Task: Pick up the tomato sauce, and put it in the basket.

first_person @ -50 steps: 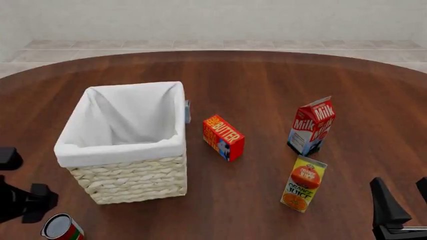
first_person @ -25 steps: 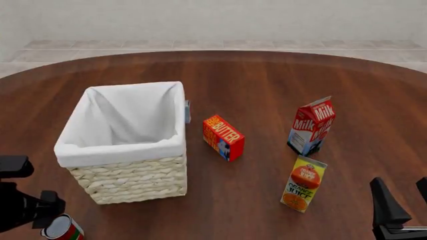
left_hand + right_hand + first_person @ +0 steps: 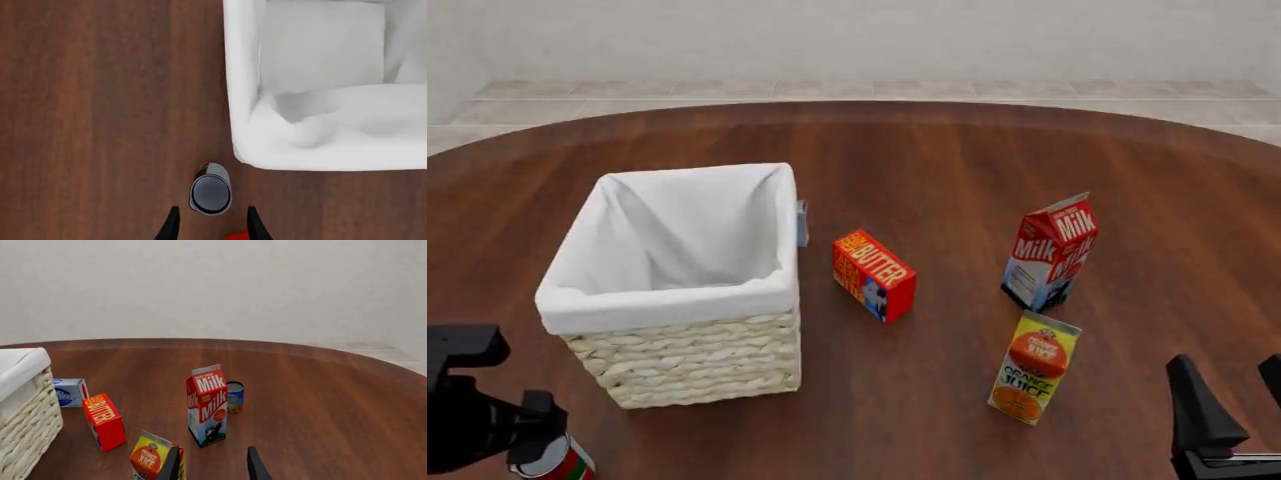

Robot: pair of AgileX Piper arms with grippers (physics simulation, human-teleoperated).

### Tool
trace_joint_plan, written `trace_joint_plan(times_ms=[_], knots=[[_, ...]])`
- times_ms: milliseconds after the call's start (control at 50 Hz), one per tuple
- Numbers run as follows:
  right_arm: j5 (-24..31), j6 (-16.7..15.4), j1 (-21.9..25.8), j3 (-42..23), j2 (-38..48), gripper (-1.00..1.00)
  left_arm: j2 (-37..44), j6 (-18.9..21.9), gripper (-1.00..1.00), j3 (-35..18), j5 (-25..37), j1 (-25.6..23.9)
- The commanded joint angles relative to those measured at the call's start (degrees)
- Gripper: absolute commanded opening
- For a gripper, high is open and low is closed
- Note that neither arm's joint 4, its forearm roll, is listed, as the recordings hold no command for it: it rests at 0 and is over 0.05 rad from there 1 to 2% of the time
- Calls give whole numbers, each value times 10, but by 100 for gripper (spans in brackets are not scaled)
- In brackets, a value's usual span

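Observation:
The tomato sauce [image 3: 211,192] is a small can with a metal top, standing on the table just off a corner of the basket [image 3: 248,125]. In the left wrist view my left gripper [image 3: 212,226] is open above the can, its two dark fingertips on either side of it and apart from it. From the front, my left arm [image 3: 481,425] covers part of the tomato sauce [image 3: 558,463], and the white-lined wicker basket [image 3: 681,355] stands just beyond. My right gripper [image 3: 1237,400] is open and holds nothing at the near right.
A red butter box [image 3: 874,273], a milk carton [image 3: 1049,250] and an orange juice carton [image 3: 1036,367] stand right of the basket. A small blue can [image 3: 234,395] stands behind the milk, and a blue box [image 3: 69,391] lies beside the basket.
My left arm has moved right and nearer, coming over the tomato sauce and hiding more of it. The right arm has not moved.

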Motion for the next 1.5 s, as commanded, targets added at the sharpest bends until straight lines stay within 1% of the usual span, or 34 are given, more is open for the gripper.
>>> trace_joint_plan(times_ms=[20, 160, 220, 300, 700, 800, 1000, 1160, 1300, 1500], knots=[[-1, 0, -1, 0, 1, 100, 12, 6, 100, 25, -32, 6], [-2, 0, -1, 1, 1, 100, 16, 1, 100, 30, -40, 4], [-2, 0, -1, 1, 1, 100, 20, 9, 100, 34, -47, 12], [-1, 0, -1, 0, 1, 100, 24, 9, 100, 34, -51, 15], [2, 0, 0, -2, 0, 100, 33, -1, 100, 50, -74, 5], [0, 0, 0, 0, 0, 100, 41, 6, 100, 55, -84, 12], [0, 0, 0, 0, 0, 100, 45, 4, 100, 62, -94, 12], [0, 0, 0, 0, 0, 100, 54, 14, 100, 67, -106, 21], [0, 0, 0, 0, 0, 100, 53, 15, 100, 69, -104, 23], [0, 0, 0, 0, 0, 100, 65, 15, 100, 80, -125, 27]])
